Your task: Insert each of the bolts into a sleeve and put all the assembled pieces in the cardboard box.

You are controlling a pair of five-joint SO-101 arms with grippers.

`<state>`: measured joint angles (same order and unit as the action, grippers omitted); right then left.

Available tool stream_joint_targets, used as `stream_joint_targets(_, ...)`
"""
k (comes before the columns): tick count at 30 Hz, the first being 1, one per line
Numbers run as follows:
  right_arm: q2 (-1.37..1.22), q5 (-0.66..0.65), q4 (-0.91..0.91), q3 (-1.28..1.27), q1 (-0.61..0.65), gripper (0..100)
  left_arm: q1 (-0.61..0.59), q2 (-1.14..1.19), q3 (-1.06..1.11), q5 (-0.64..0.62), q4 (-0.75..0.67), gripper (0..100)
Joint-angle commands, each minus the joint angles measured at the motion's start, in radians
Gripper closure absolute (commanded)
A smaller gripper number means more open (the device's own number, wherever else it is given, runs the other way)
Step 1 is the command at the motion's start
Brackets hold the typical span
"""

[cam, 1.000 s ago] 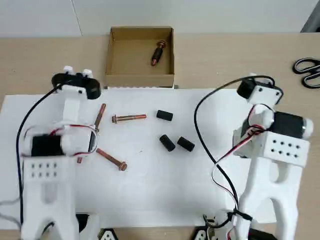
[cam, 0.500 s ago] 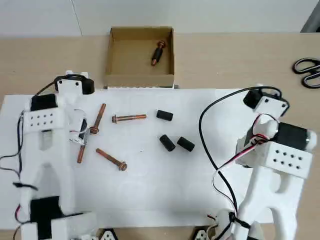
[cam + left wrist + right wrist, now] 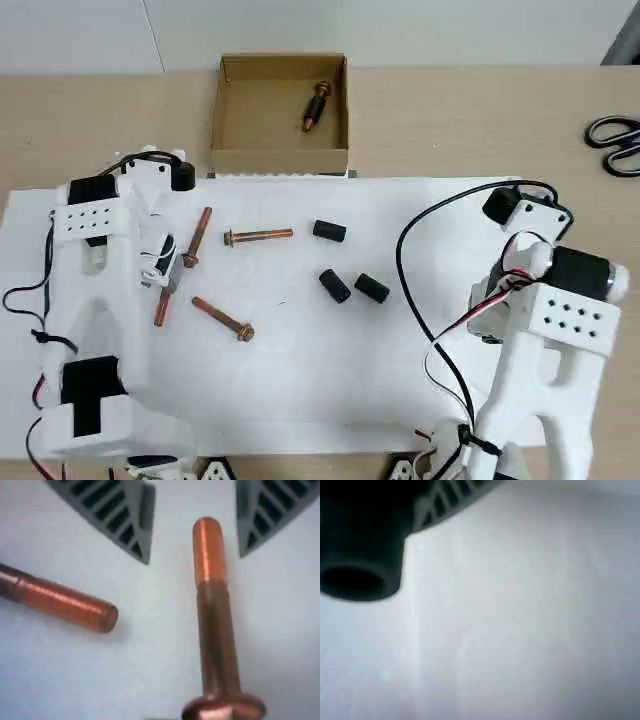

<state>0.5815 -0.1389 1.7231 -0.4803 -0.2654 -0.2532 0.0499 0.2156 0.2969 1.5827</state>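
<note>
Because the left arm [image 3: 95, 300], at 9 o'clock on the sheet [image 3: 300, 390], covers its own gripper in the high view, its reach is hard to judge there. Four bolts [image 3: 258, 236] lie loose beside it, and three sleeves [image 3: 335, 285] sit near centre. One finished piece [image 3: 317, 105] lies in the box [image 3: 228, 110] at 12 o'clock. The right arm [image 3: 545, 310], at 3 o'clock, hides its gripper likewise.

In the left wrist view the left gripper [image 3: 194, 555] is wide open and holds nothing. Its fingers [image 3: 120, 515] straddle just the tip of a bolt [image 3: 214, 625]. Closing that far out could, I judge, swing or roll it, or knock the second bolt [image 3: 65, 602] nearby. The head is cut off at the edge.

In the right wrist view the right gripper [image 3: 370, 520] is closed on a sleeve [image 3: 365, 550], bore showing. How much of it is pinched is hidden, so it may slip or tilt at insertion.
</note>
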Motion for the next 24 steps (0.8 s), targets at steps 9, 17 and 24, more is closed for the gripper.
stream_joint_targets(9, 0.03, 0.009, -0.007, 0.006, -0.005, 99.4, 0.0, 0.087, -0.038, 0.018, -0.115, 87)
stream_joint_targets(17, 0.03, 0.009, -0.007, 0.006, -0.005, 99.4, -0.002, 0.152, -0.038, 0.02, -0.193, 87)
stream_joint_targets(24, 0.03, 0.009, -0.007, 0.008, -0.005, 99.4, -0.003, 0.224, -0.038, 0.02, -0.244, 87)
